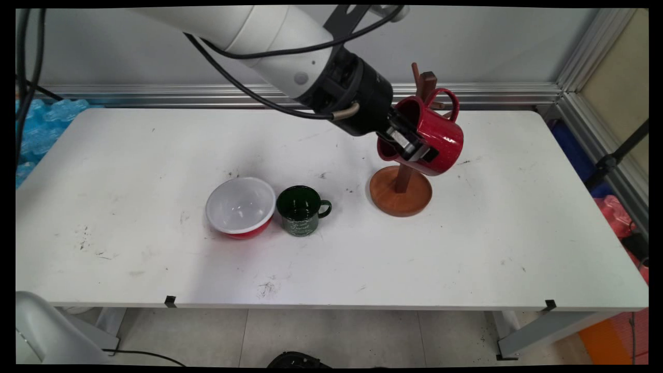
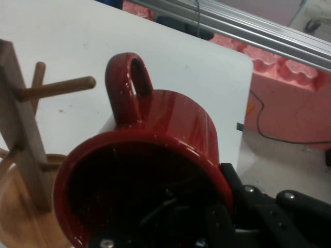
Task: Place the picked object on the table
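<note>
While the gripper [image 1: 412, 146] clamps the red mug's [image 1: 437, 137] rim at frame centre-right, its handle could miss or knock the wooden mug tree [image 1: 401, 189], toppling it.

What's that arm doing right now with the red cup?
Pincer shut on red mug, one finger inside the rim. Mug held tilted beside the wooden mug tree, handle near a peg. Green mug and bowl sit apart.

Even bright light; hand view perhaps soft.
</note>
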Available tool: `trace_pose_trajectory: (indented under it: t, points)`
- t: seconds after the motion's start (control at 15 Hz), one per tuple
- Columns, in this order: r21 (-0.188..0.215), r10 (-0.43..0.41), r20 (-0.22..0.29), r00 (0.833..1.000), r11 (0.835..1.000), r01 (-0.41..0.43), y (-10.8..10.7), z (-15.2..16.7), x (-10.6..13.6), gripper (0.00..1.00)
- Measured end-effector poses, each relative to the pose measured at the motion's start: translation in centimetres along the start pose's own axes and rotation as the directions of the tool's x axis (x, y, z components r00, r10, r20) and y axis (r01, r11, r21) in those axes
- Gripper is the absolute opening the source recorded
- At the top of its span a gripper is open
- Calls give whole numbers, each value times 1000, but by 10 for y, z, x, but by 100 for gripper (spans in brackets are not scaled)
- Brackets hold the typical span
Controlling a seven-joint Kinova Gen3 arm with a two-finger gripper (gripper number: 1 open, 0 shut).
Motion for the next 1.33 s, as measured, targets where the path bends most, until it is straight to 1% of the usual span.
trace_pose_trajectory:
  t: [0.2, 0.47, 0.8, 1.33]
  points:
    - [-6, -1, 14, 1000, 1000, 1, 1, -8, -3, 0]
    - [0, 9, 47, 999, 1000, -9, -5, -24, -8, 0]
    - [16, 42, 90, 995, 999, -44, -24, -53, -12, 0]
    - [29, 114, 149, 982, 992, -120, -58, -100, -18, 0]
